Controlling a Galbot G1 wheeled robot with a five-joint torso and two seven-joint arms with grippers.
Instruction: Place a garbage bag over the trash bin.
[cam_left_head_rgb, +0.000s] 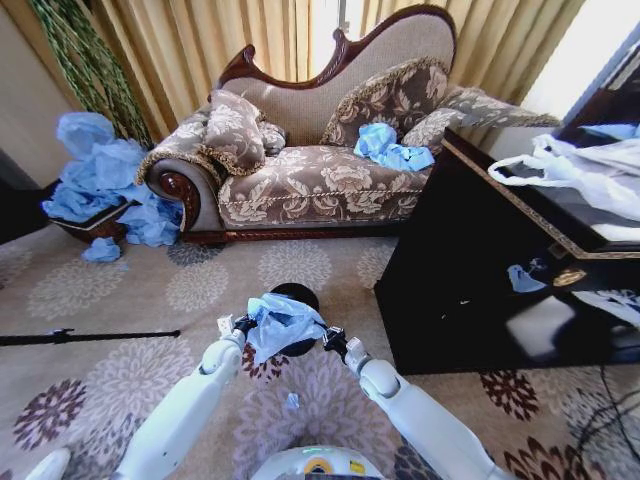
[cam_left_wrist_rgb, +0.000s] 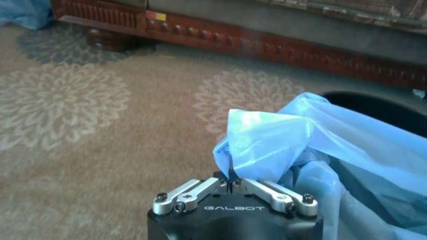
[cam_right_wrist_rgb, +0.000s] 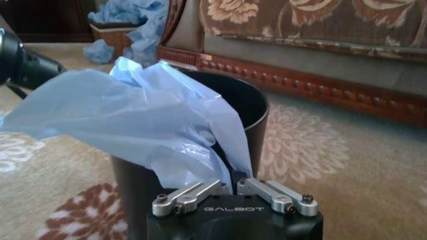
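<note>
A light-blue translucent garbage bag (cam_left_head_rgb: 282, 322) hangs stretched between my two grippers, just over the small black trash bin (cam_left_head_rgb: 298, 297) on the carpet. My left gripper (cam_left_head_rgb: 243, 325) is shut on the bag's left edge (cam_left_wrist_rgb: 267, 145), its fingers pinched together in the left wrist view (cam_left_wrist_rgb: 231, 183). My right gripper (cam_left_head_rgb: 332, 340) is shut on the opposite edge; in the right wrist view (cam_right_wrist_rgb: 232, 185) the bag (cam_right_wrist_rgb: 133, 120) drapes over the near rim of the bin (cam_right_wrist_rgb: 250, 107) and partly into its mouth.
A patterned sofa (cam_left_head_rgb: 310, 170) stands behind the bin, a blue bag (cam_left_head_rgb: 390, 148) on its seat. A heap of blue bags (cam_left_head_rgb: 100, 180) lies at far left. A black cabinet (cam_left_head_rgb: 500, 270) with white bags (cam_left_head_rgb: 590, 165) stands at right. A black rod (cam_left_head_rgb: 80, 337) lies on the carpet.
</note>
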